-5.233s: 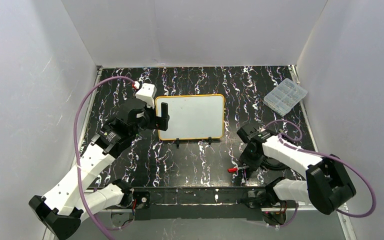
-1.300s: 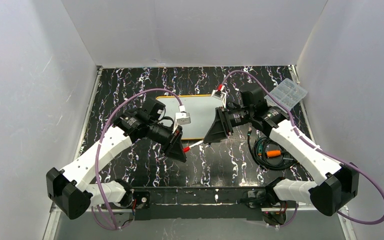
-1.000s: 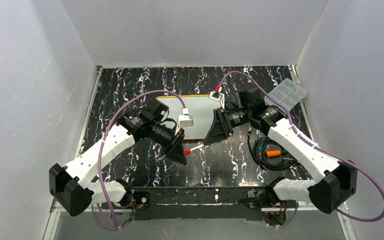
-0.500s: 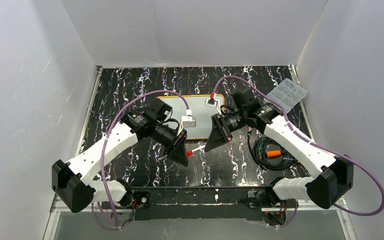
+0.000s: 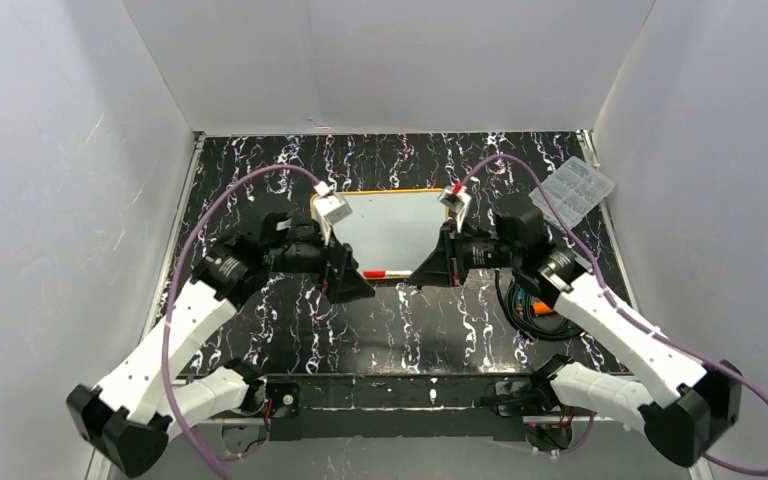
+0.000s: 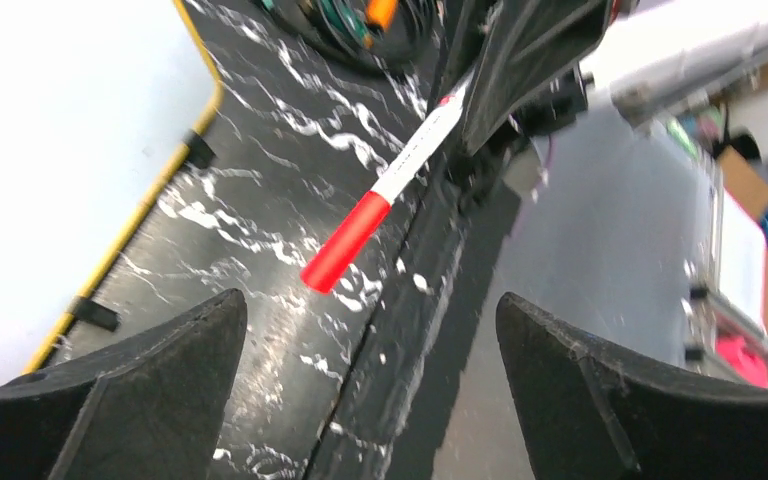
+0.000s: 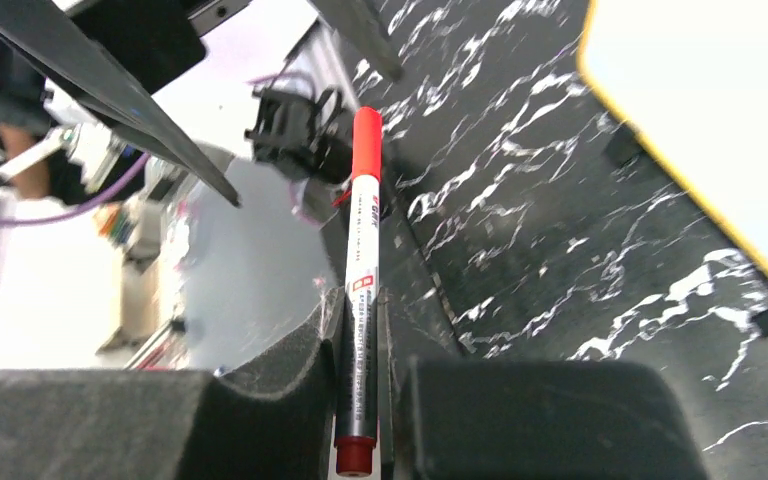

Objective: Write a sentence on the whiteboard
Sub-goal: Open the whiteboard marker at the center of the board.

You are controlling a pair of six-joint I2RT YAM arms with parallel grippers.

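Note:
The whiteboard lies flat at mid-table with its orange-yellow frame; its visible face is blank and no sentence shows on it. A white marker with a red cap hangs level over the board's near edge. My right gripper is shut on the marker's barrel, and the red cap points away from it. My left gripper is open just left of the cap. In the left wrist view the cap floats ahead of the spread fingers, touching neither.
A clear plastic compartment box sits at the far right. A coil of dark cable with an orange piece lies under my right arm. White walls close in the table on three sides.
My left gripper has opened and let go of the marker's cap end. The right gripper now holds the marker alone, and my right arm has moved up toward the whiteboard.

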